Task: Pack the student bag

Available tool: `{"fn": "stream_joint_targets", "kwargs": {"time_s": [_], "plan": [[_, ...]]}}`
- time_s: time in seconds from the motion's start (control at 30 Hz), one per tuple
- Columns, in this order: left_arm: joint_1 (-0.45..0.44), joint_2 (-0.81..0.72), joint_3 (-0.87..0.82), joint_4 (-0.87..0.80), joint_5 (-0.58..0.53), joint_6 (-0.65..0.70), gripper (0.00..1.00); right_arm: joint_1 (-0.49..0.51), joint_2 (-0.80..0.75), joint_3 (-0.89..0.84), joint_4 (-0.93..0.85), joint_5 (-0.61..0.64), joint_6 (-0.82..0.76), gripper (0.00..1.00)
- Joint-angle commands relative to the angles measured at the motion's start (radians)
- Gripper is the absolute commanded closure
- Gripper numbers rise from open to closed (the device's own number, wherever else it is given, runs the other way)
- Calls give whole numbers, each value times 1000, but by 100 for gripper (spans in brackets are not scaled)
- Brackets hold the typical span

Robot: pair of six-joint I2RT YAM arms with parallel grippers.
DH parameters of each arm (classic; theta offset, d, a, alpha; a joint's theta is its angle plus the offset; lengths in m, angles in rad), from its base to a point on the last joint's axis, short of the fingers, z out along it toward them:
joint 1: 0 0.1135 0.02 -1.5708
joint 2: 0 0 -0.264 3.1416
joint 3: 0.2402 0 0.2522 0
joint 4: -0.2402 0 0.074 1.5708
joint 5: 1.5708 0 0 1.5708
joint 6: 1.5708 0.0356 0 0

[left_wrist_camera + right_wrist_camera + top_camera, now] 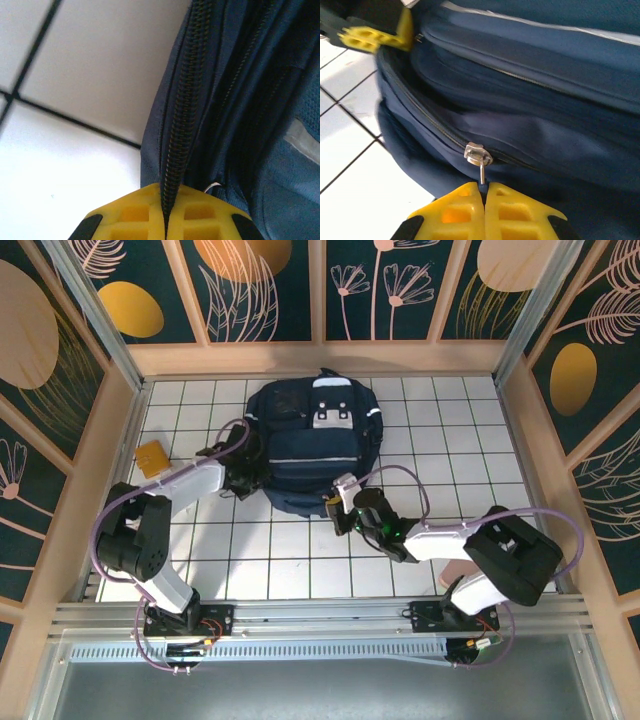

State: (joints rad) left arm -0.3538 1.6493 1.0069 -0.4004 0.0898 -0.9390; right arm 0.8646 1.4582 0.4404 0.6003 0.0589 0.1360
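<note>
The student bag, a navy-blue backpack with a grey patch and white trim, lies flat in the middle of the tiled table. My left gripper is at the bag's left side. Its yellow fingers are shut on the bag's fabric edge along a line of dark zipper teeth. My right gripper is at the bag's near edge. In the right wrist view this gripper is shut on the metal pull hanging from a silver zipper slider. The zipper line runs left from the slider toward the left gripper's fingers.
A small orange-yellow packet lies on the tiles left of the left gripper. Wooden walls with patterned panels close in the table on three sides. White tiles lie bare between the bag and the arm bases.
</note>
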Motion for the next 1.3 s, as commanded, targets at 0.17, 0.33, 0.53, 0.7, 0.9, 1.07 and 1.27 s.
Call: {"fn": "stream_joint_targets", "kwargs": {"time_s": [0.17,0.33,0.53,0.7,0.9,1.07,1.27], "plan": [[127,83,129,-56,91,401,60,-37,-18,-21,-59,-25,9,100],[-55,-35,124,-57,155,111,29,41,59,43,-7,-89,2,100],[-237,-101,-41,-33,39,-239,23,102,135,105,47,-102,19,100],[-287,-126,-136,8,-60,-398,24,135,173,128,61,-109,23,100],[-299,-214,-158,-134,-160,-517,24,139,176,135,61,-93,14,100],[-313,-301,-177,-259,-161,-641,22,137,184,153,39,-93,-12,100],[-321,-305,-159,-318,-199,-646,14,143,206,165,56,-112,-22,100]]}}
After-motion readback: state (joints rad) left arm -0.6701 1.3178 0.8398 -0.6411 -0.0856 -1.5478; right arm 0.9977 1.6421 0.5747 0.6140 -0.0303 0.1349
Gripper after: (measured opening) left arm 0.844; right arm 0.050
